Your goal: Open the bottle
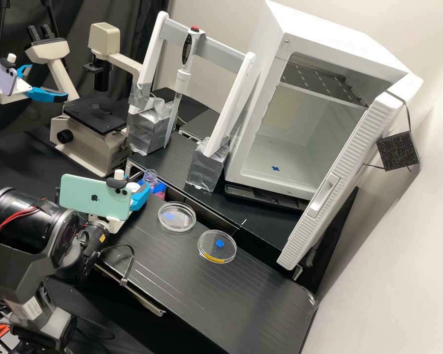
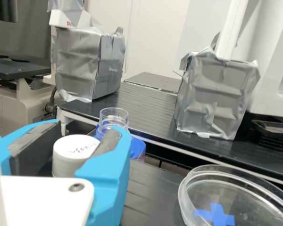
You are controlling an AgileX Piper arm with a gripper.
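Bottle (image 2: 66, 167) is what we look for first, and we find its white cap (image 2: 76, 147) between the gripper's two blue fingers in the wrist view. Working rightwards across the high view, we start with the cream microscope (image 1: 96, 150). Next we meet the gripper (image 1: 143, 190), low over the bench (image 1: 157, 255); its claw is released, the fingers standing apart around the cap (we make out a dark gap along one side). Just past them in the wrist view, we see a clear round vessel (image 2: 114, 116) beside a blue item (image 2: 138, 149). Back in the high view, we come to a clear dish (image 1: 182, 227) with a blue mark; behind it, a white frame (image 1: 174, 34) stands with its feet in silver-taped blocks (image 1: 149, 132). Then we reach a second dish (image 1: 230, 253), with a blue cross and yellow strip, and finally a white cabinet (image 1: 330, 32), its ribbed door (image 1: 325, 201) open.
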